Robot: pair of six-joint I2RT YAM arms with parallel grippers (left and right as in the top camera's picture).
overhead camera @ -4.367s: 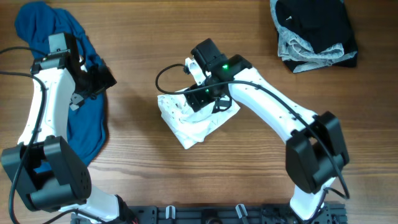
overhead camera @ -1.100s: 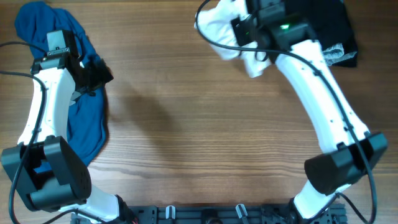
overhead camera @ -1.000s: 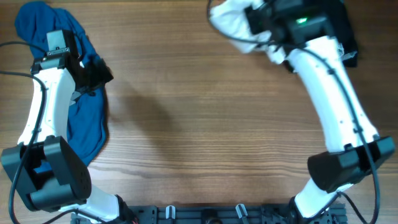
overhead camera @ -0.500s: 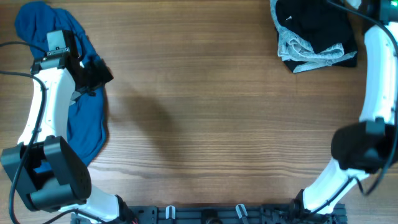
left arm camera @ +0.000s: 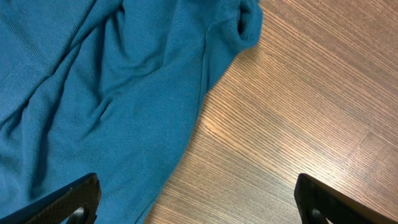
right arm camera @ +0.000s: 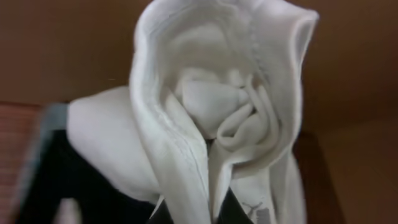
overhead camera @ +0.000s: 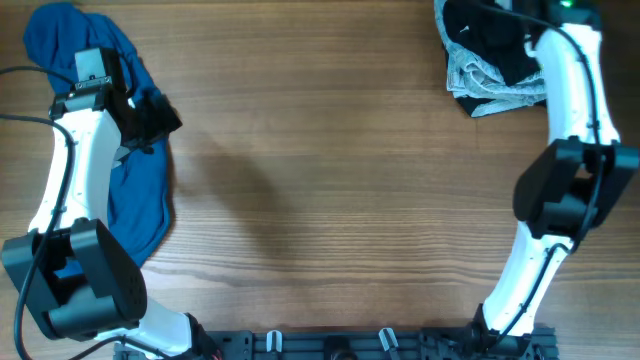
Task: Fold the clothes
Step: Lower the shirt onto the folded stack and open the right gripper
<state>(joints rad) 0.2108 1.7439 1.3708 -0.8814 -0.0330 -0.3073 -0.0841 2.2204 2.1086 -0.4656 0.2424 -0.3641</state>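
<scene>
The white T-shirt (right arm camera: 211, 106) hangs bunched in the right wrist view, its folds filling the frame. My right gripper (right arm camera: 205, 214) is shut on its cloth, dark fingers (right arm camera: 166, 214) showing on either side at the bottom edge. From overhead this gripper and the white shirt are past the top right edge; only the right arm (overhead camera: 568, 70) shows. The blue shirt (overhead camera: 140, 200) lies crumpled at the far left. My left gripper (overhead camera: 150, 120) hovers over its right edge, open and holding nothing, with blue cloth (left arm camera: 93, 93) below its left finger and bare wood below the right one.
A pile of black and grey-white clothes (overhead camera: 495, 45) lies at the back right corner, beside the right arm. A dark mass (right arm camera: 62, 180) shows low left under the hanging shirt. The wooden table (overhead camera: 330, 200) spreads between the two arms.
The right arm swung from the back middle to the far right corner, carrying the white T-shirt out of the overhead view. The left arm has not moved.
</scene>
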